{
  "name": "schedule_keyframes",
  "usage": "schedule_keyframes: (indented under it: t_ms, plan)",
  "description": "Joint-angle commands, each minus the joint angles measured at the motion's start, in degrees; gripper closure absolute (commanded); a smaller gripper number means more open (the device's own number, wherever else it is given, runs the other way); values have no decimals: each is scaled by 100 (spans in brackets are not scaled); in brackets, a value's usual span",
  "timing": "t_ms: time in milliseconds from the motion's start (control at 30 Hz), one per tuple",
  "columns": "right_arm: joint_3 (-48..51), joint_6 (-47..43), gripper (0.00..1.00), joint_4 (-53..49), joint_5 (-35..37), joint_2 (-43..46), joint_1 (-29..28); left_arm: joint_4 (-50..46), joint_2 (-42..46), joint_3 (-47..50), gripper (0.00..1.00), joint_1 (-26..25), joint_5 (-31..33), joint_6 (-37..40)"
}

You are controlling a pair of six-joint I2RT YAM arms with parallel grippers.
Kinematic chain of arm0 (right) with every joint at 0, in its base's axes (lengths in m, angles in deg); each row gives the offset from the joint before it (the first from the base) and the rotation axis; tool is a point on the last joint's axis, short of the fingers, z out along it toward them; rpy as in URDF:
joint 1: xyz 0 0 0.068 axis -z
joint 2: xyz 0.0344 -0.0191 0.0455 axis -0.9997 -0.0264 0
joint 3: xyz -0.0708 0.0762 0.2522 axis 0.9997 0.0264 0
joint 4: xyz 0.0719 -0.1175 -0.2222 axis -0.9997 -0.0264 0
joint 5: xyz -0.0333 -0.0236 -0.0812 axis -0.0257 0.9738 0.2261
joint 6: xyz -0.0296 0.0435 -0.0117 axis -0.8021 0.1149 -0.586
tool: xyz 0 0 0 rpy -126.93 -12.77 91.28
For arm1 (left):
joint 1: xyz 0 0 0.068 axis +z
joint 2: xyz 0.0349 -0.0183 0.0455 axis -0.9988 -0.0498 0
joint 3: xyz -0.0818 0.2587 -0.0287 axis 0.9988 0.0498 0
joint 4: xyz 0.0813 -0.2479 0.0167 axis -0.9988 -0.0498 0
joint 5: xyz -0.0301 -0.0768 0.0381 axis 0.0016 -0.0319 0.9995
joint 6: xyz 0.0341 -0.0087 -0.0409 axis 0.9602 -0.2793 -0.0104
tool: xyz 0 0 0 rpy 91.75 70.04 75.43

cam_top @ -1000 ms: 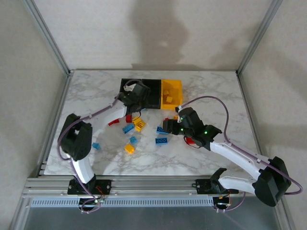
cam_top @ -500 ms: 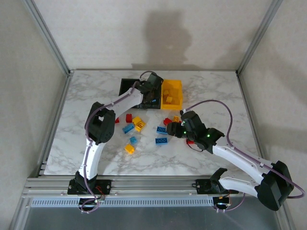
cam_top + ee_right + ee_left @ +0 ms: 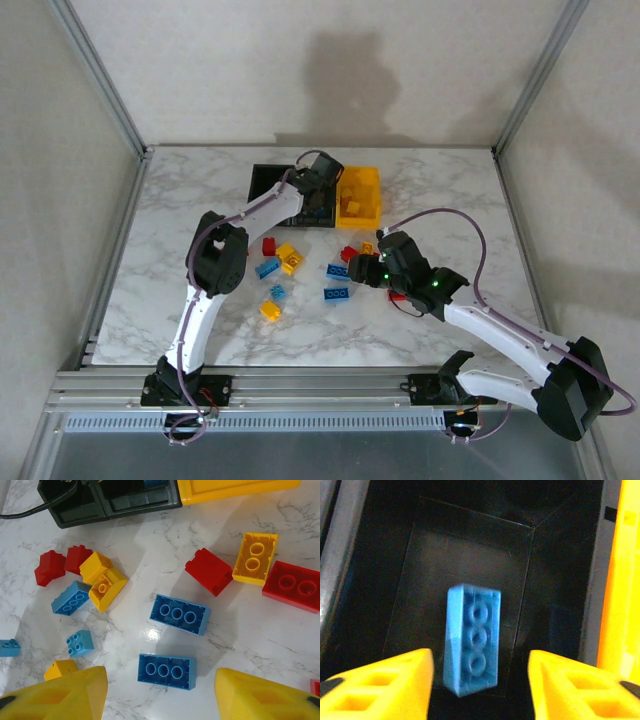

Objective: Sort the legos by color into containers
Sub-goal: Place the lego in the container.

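Drop-off: left tool (image 3: 479,680) spread over a blue lego (image 3: 472,639) in the middle black container (image 3: 415,560) — next, the spread right tool (image 3: 160,692) should descend onto a loose blue brick (image 3: 166,671).

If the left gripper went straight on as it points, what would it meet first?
Probably the blue plastic brick in the black plastic bin, straight ahead of the open left gripper; depth is unclear.
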Motion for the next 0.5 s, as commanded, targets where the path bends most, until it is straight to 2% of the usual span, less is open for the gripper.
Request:
schedule_keyframes:
  t_ms: [0, 200, 467]
  plan:
    - [14, 59, 41, -72, 161, -2, 32, -188, 45, -151, 44, 16, 29, 95]
    - [-19, 42, 41, -101, 177, 49, 31, -142, 536, 99, 42, -54, -119, 170]
    - [-125, -41, 40, -59, 122, 29, 32, 458, 2129, 1832, 39, -90, -279, 144]
